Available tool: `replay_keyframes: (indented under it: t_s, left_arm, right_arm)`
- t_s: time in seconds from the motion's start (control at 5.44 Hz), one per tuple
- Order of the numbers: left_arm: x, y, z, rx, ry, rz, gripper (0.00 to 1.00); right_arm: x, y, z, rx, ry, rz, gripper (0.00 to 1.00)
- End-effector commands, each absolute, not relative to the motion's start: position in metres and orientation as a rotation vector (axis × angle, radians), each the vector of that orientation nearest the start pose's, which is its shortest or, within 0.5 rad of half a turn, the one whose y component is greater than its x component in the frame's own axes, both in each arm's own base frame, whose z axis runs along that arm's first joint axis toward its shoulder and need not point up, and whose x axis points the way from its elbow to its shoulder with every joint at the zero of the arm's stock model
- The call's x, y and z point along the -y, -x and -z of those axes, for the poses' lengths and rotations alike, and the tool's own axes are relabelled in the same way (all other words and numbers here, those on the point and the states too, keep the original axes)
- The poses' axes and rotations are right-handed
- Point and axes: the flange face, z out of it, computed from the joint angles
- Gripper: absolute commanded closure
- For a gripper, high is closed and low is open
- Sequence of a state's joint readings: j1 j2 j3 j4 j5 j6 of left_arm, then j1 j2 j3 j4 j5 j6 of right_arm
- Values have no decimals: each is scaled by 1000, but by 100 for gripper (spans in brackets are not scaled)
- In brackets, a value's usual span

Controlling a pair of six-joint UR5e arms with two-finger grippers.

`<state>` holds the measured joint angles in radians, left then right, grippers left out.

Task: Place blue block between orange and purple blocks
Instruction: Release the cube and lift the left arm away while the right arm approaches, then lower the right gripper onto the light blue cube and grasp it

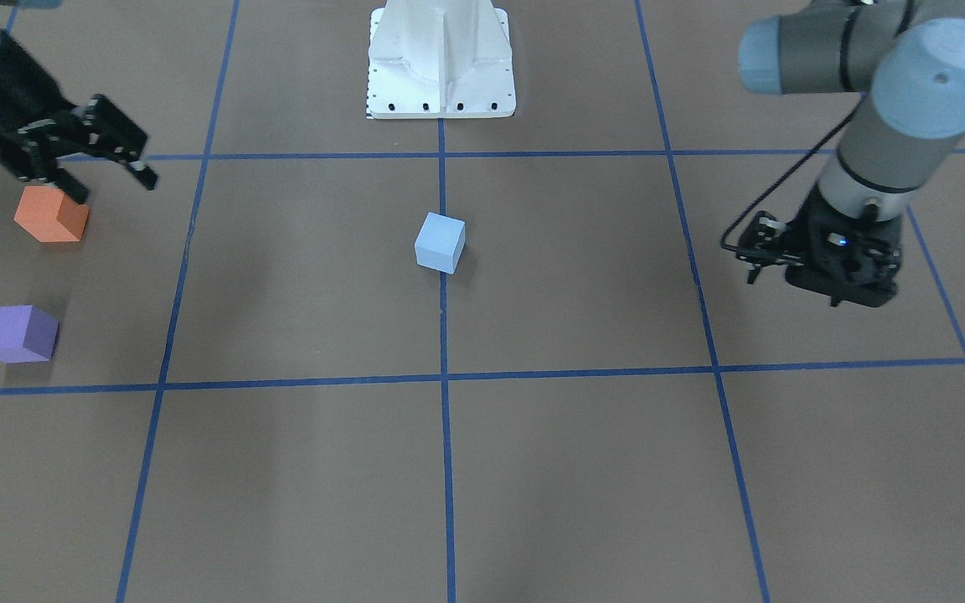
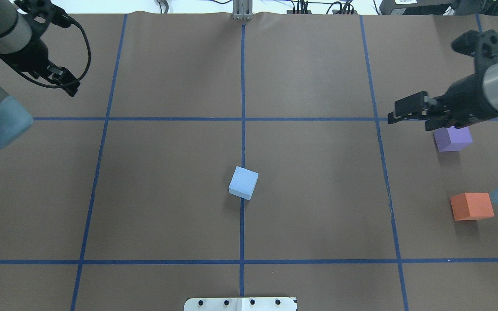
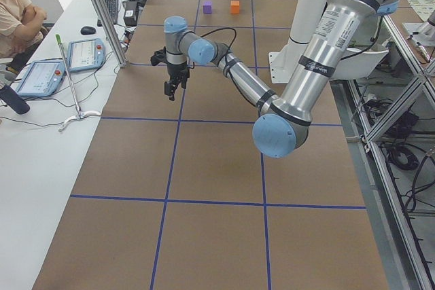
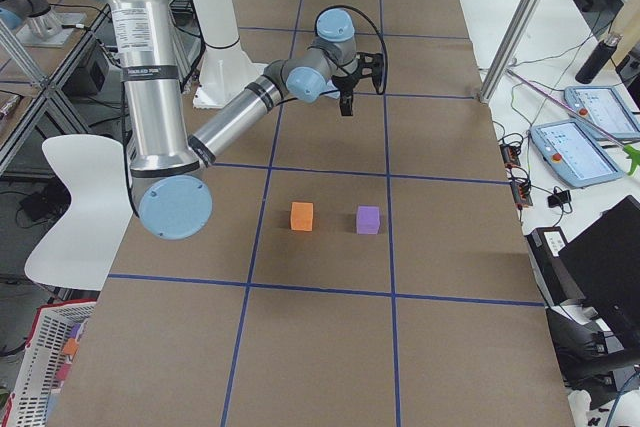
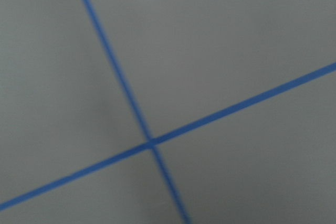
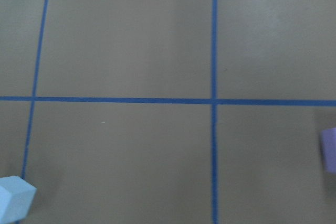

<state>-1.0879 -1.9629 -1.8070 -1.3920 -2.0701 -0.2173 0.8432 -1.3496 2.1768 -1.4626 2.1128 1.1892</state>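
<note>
Sitting mid-bench (image 2: 318, 194) on the centre line (image 2: 242, 108), the blue block (image 2: 244, 183) is lying well apart from orange (image 2: 471, 206) & purple (image 2: 453, 139) — they're keeping a gap for it. Right fingers (image 1: 132, 151) are hanging spread, empty, above that pair, prob. readying to fetch it; left fingers (image 2: 69, 85) — spread and empty too.

A brown table (image 2: 162, 190) marked with a grid of blue tape lines (image 2: 171, 119) is carrying three blocks. A blue block (image 2: 243, 183) is sitting on the centre line, well apart from a purple block (image 2: 453, 139) and an orange block (image 2: 471, 206), which are lying near each other on the robot's right.
</note>
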Motion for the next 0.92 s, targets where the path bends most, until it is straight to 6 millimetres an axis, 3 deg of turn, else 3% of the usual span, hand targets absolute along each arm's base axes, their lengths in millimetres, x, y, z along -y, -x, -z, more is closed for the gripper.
replay_keyframes:
  t_s: [0.0,0.18,0.37,0.55,0.74]
  left_arm:
    - [573,-108,-473,-554,-183,-361,0]
    - [560,-11,-547,-591,-160,-421,0]
    - [524,82,-634,-681,-182,-407,0]
    - [495,106,-667,-769,-239,-412,0]
    - [490,105,-672,-778,-236,-411,0]
  right_arm:
    - [350,394,-137,919,-97,-220,0]
    - [338,439,-128,896,-90,-214,0]
    - [351,491,-115,847,-86,-210,0]
    - [354,536,-112,798,-73,-219,0]
    - [362,579,-117,764,-89,-242,0]
